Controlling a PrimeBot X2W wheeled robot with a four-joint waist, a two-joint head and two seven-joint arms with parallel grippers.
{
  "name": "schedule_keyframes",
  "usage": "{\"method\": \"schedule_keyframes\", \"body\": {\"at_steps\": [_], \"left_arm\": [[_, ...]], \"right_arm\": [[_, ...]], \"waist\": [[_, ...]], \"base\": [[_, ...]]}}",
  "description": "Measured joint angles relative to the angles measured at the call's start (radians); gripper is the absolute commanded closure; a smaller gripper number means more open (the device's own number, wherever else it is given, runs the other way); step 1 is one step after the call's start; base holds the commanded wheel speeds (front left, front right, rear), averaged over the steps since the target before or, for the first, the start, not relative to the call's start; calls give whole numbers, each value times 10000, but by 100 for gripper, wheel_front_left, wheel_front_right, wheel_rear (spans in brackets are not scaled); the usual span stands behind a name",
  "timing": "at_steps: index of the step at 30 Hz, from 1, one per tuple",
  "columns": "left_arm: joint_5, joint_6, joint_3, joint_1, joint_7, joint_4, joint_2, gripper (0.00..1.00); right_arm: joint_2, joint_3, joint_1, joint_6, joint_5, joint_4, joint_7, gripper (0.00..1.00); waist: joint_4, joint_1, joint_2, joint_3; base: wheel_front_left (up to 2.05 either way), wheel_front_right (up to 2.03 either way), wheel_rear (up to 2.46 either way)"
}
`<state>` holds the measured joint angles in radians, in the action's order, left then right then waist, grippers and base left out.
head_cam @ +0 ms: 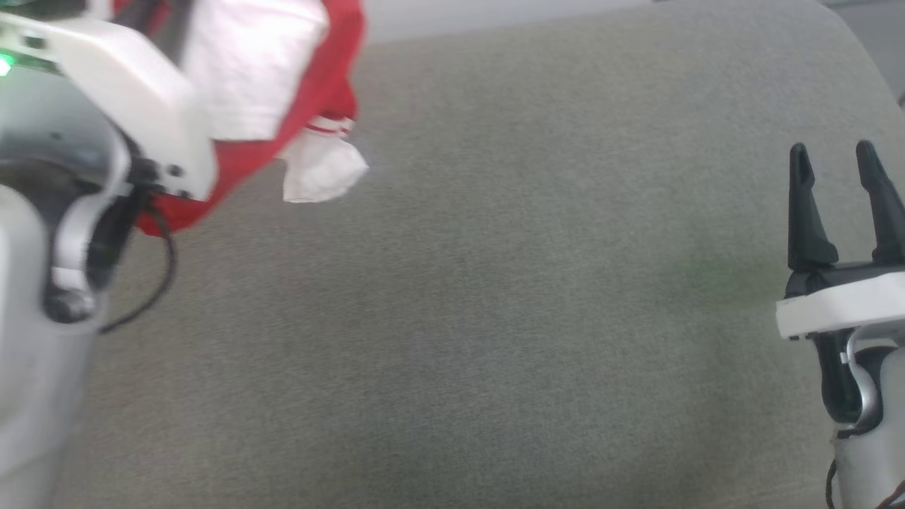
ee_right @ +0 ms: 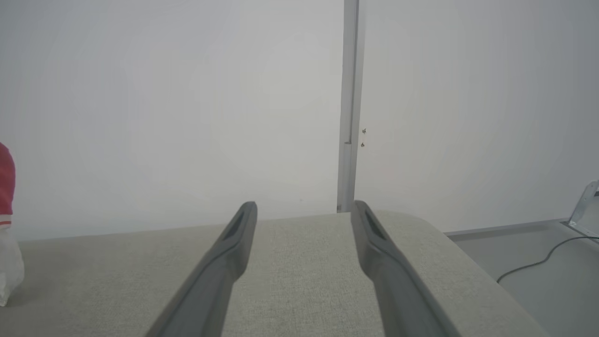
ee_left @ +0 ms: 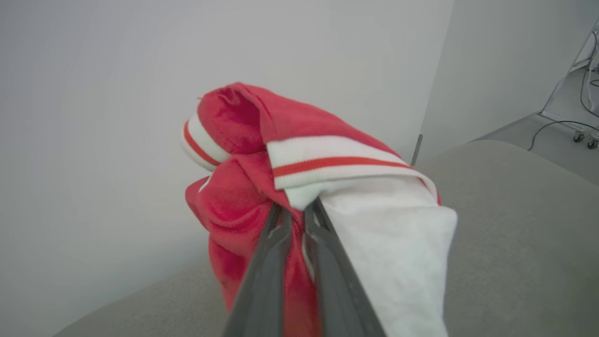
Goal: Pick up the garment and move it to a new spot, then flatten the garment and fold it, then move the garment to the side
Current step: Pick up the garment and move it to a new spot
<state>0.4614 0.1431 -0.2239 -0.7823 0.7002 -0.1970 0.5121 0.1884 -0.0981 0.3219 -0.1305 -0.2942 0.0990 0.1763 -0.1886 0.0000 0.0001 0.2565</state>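
Observation:
The garment [head_cam: 283, 78], red with white sleeves and striped trim, hangs bunched at the upper left of the head view, lifted off the grey cushion [head_cam: 495, 318]. In the left wrist view my left gripper [ee_left: 297, 208] is shut on the garment [ee_left: 243, 201], its fingers pinching red cloth just under the striped trim, with a white sleeve draped to the right. My right gripper [head_cam: 838, 166] stands open at the right over the cushion, nothing between its fingers [ee_right: 234, 234]. A sliver of the garment [ee_right: 5, 187] hangs at the far left edge of the right wrist view.
The grey cushion has a rounded far right corner [ee_right: 421, 224]. A pale wall [ee_right: 187, 117] with a vertical seam rises behind it. Floor with a cable [ee_right: 529, 267] and a metal frame lies beyond the cushion's right side.

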Motion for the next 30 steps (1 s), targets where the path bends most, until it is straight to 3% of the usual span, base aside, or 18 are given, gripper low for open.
{"method": "schedule_keyframes", "body": {"at_steps": [5, 18, 23, 30], "left_arm": [[58, 178, -395, 325, 330, -31, -347, 100], [441, 637, -1396, 3227, 1085, 669, -748, 100], [472, 629, -1708, 3610, 1093, 1181, -869, 100], [591, 178, -1954, 3576, 713, 2395, -1062, 100]], "right_arm": [[-178, 15, -107, -2, -6, 157, 190, 0], [-456, 372, -215, 0, -63, 675, 466, 0], [-439, 439, -196, 0, -111, 738, 525, 0], [-366, 648, -41, 0, -140, 926, 573, 0]], "waist": [[-276, 0, 0, 299], [-223, 0, 0, 614], [-119, 0, 0, 681], [-11, 0, 0, 771]], "base": [[0, 0, 0], [0, 0, 0], [0, 0, 0], [0, 0, 0]]}}
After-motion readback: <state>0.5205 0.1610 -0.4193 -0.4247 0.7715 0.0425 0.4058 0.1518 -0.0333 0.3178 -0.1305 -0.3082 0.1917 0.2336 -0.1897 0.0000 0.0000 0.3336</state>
